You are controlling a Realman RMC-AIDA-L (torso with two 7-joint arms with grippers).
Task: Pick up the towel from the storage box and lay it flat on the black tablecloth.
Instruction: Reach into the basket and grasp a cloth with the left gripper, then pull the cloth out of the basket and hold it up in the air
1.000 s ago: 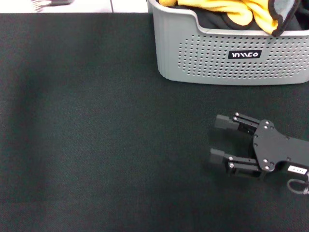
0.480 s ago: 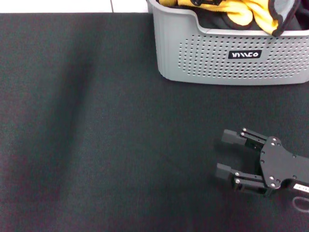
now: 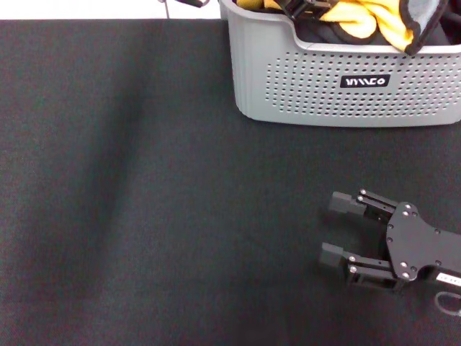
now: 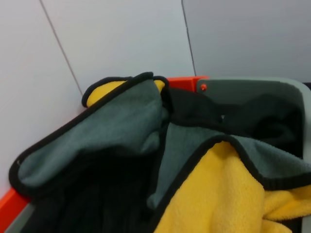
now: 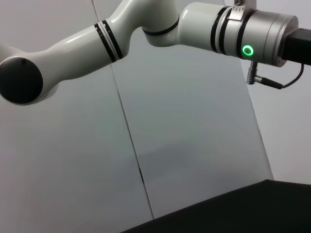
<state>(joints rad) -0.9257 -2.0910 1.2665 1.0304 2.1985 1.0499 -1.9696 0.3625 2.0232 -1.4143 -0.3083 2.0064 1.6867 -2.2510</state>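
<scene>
Crumpled yellow-and-grey microfibre towel (image 3: 374,18) in perforated light grey plastic storage box (image 3: 346,83). Left gripper (image 3: 306,7) above it, finger state unclear. Right gripper (image 3: 338,231) fingers spread, over textured black tablecloth (image 3: 144,202).

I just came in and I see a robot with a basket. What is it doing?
The robot is going after the yellow and grey microfibre towel, which sits crumpled in the light grey perforated plastic storage box at the far edge of the big black tablecloth. The left gripper is reaching into the box from above, right at the towel; nothing has been lifted out yet. The right gripper waits over the tablecloth in front of the box, jaws open and empty.
</scene>
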